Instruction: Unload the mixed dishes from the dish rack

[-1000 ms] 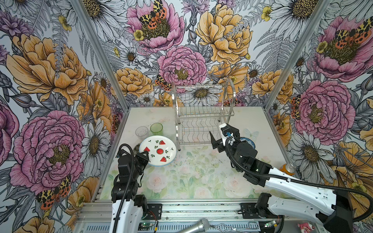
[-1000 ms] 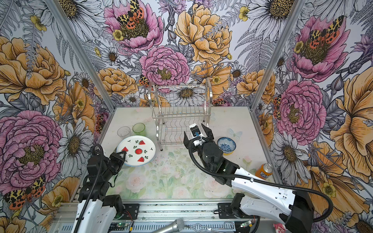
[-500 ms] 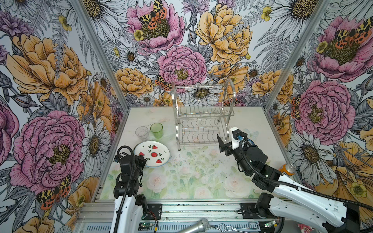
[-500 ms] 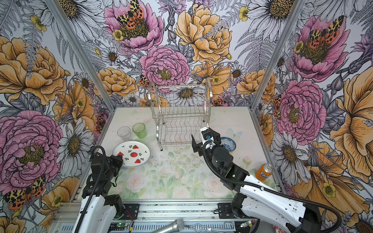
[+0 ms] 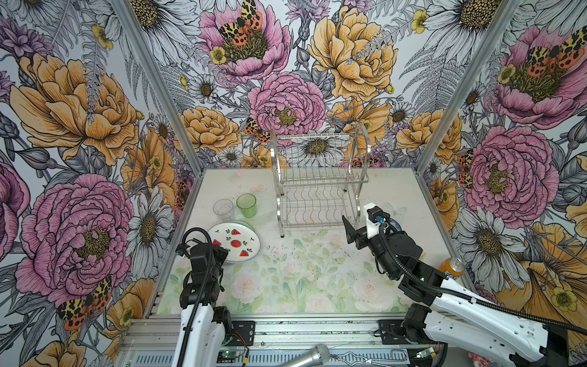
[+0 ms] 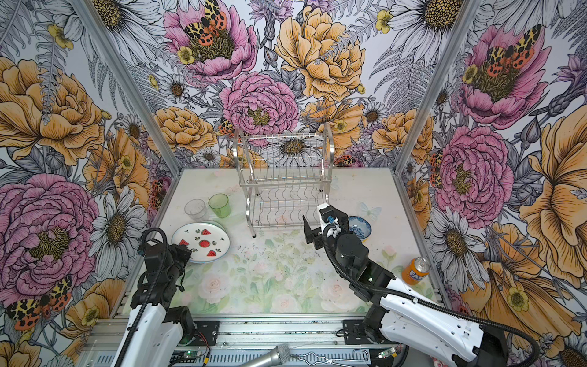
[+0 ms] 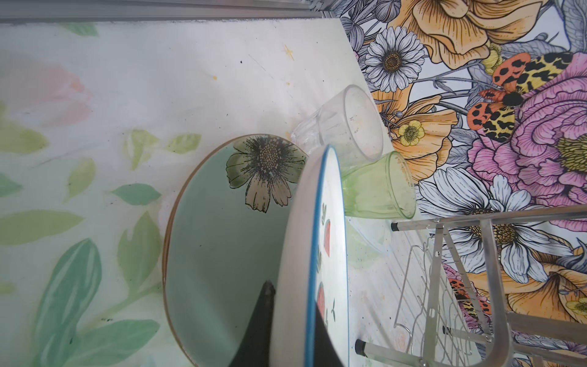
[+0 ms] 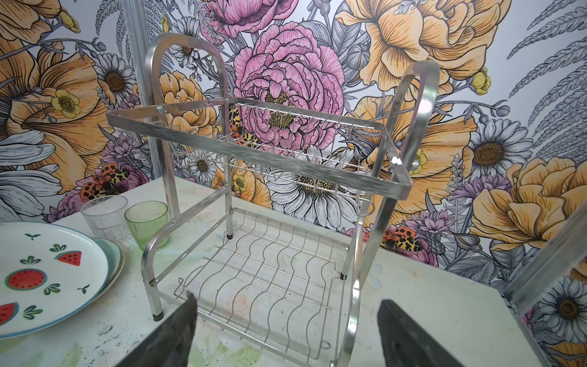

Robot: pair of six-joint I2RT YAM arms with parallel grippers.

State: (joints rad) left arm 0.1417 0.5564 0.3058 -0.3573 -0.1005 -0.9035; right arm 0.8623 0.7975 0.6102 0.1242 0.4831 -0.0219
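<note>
The dish rack (image 5: 317,187) (image 6: 286,187) (image 8: 270,178) stands at the back with both tiers bare. My left gripper (image 7: 292,330) (image 5: 219,251) is shut on the near rim of the watermelon-print plate (image 5: 235,242) (image 6: 203,243) (image 7: 330,254). That plate slants over the pale green plate (image 7: 222,238) (image 8: 112,251). Behind them stand the clear glass (image 5: 223,209) (image 7: 346,124) and the green tumbler (image 5: 246,205) (image 7: 378,190). My right gripper (image 8: 286,317) (image 6: 320,228) hangs open and holds nothing, before the rack's right front corner. The blue-and-white bowl (image 6: 360,227) sits just right of it.
An orange soda can (image 5: 452,266) (image 6: 416,270) stands by the right wall near the front. A microphone (image 5: 305,356) lies on the front rail, outside the table. The rack's thin legs (image 7: 360,344) stand close to the plates.
My left arm has moved left and down, bringing the watermelon plate lower over the green plate. My right gripper has moved right and away from the rack's front, still open.
</note>
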